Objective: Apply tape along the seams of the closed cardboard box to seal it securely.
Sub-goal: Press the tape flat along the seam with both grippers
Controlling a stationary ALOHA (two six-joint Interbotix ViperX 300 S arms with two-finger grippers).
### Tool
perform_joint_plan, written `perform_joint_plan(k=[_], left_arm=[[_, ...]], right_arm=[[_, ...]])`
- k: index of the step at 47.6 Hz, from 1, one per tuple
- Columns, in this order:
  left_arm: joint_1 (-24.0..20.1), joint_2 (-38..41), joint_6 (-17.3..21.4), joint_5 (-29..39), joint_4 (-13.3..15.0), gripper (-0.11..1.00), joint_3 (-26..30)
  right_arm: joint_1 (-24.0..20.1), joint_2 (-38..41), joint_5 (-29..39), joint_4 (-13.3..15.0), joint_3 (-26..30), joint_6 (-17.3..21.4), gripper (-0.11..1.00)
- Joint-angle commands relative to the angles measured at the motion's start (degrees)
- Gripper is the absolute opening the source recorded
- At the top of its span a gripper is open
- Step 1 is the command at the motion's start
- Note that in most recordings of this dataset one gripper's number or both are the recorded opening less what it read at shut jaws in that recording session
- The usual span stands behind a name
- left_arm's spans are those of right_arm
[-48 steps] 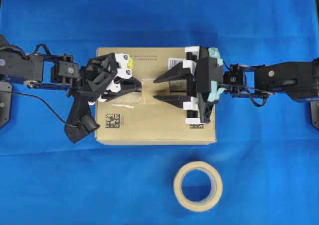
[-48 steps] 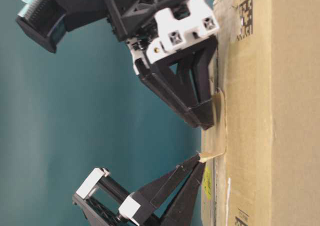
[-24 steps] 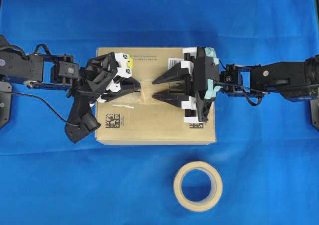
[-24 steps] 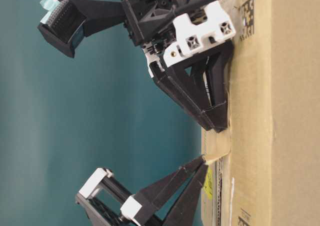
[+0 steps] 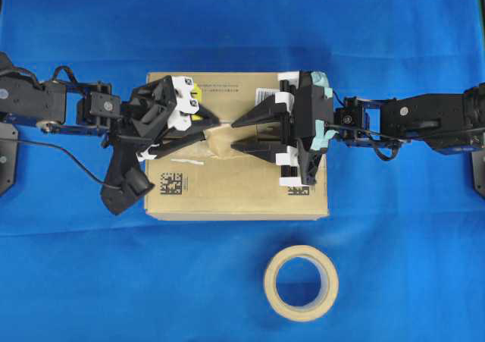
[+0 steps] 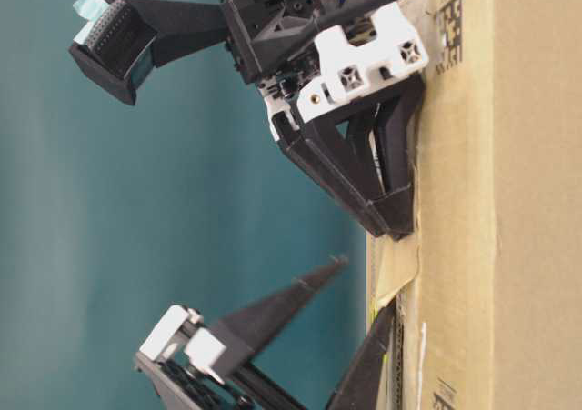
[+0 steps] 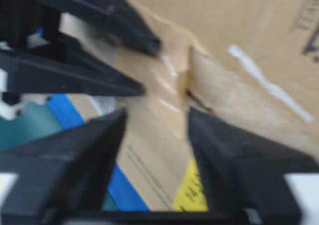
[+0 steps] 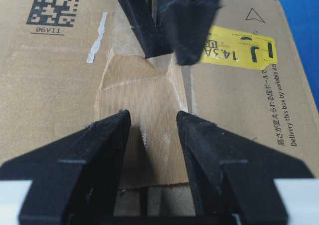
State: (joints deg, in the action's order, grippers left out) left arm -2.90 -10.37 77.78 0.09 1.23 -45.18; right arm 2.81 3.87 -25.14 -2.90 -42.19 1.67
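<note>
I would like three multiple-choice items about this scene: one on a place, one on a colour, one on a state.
1. Where does the tape roll lie?
A. on the box
B. on the cloth beside the box
C. in the right gripper

2. What colour is the sticker on the cardboard box?
A. yellow
B. red
C. green

3. How is the left gripper?
A. shut on the tape
B. shut on the roll
C. open

Answers: 1 B, the roll sits apart from the box on the blue cloth. 2 A, the right wrist view shows it yellow. 3 C, its fingers stand spread; the tape lies on the box.
</note>
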Motion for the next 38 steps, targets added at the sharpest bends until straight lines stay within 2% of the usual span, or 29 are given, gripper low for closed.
perform_joint_plan(k=[1,4,9,23,38], left_arm=[[-0.7,-0.6,0.0,0.0,0.1,0.58,1.1],[-0.7,-0.5,0.1,0.0,0.1,0.62,1.1],[-0.7,-0.4,0.3,0.8,0.1,0.60,1.6],[-0.7,-0.4,0.4,9.6,-0.2,0.60,3.8],[-0.7,-0.5,0.3,10.9,-0.2,0.60,4.3]], right_arm=[[0.5,-0.5,-0.2,-0.1,1.0,-0.1,0.47],[0.5,-0.5,-0.1,-0.1,1.0,-0.1,0.47],[0.5,-0.5,-0.1,-0.2,1.0,-0.1,0.47],[0.5,-0.8,0.0,-0.1,0.5,-0.1,0.47],[0.5,-1.0,0.0,0.0,0.3,-0.1,0.47]])
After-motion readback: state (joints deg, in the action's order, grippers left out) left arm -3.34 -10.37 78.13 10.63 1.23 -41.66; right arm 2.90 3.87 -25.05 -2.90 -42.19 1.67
